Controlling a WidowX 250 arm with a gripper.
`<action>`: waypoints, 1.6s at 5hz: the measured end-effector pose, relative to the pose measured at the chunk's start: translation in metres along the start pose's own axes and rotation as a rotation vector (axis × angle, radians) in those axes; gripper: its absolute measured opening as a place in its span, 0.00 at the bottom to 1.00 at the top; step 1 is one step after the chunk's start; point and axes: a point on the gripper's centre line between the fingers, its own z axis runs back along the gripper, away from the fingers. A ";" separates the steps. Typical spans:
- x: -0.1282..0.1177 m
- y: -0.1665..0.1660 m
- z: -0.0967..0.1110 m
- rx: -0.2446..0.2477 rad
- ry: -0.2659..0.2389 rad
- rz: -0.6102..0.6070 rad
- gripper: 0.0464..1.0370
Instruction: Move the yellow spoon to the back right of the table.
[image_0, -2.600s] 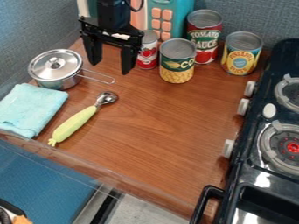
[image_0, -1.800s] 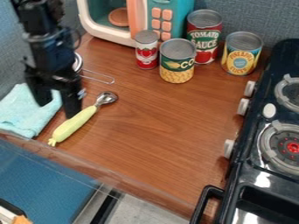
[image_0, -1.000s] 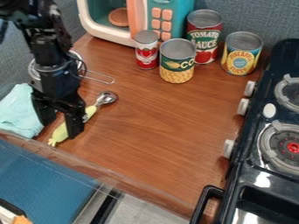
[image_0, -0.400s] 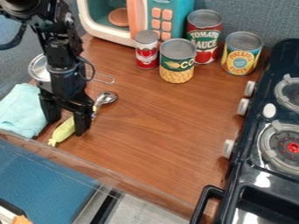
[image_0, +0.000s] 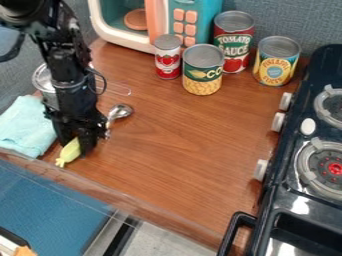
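Had the pincer (image_0: 76, 147) clamped on the handle (image_0: 69, 152) of the spoon (image_0: 121, 111), near the front left corner of the bench (image_0: 180, 140), probably to get a decent hold on the chunky part. Counted one spoon, four cans (image_0: 203, 81) at the back, likely just props lol, plus one pot (image_0: 45, 80) and one cloth (image_0: 25, 126) on the left, maybe tucked aside for working room.

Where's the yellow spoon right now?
In the camera view, the yellow spoon is at the left side of the table, right beside the light blue cloth, with the tool around its handle.
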 end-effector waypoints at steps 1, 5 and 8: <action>-0.004 -0.003 0.004 -0.021 -0.013 -0.001 0.34; -0.005 -0.051 0.050 -0.142 -0.059 -0.065 0.34; -0.018 -0.130 0.051 -0.171 -0.021 0.042 0.34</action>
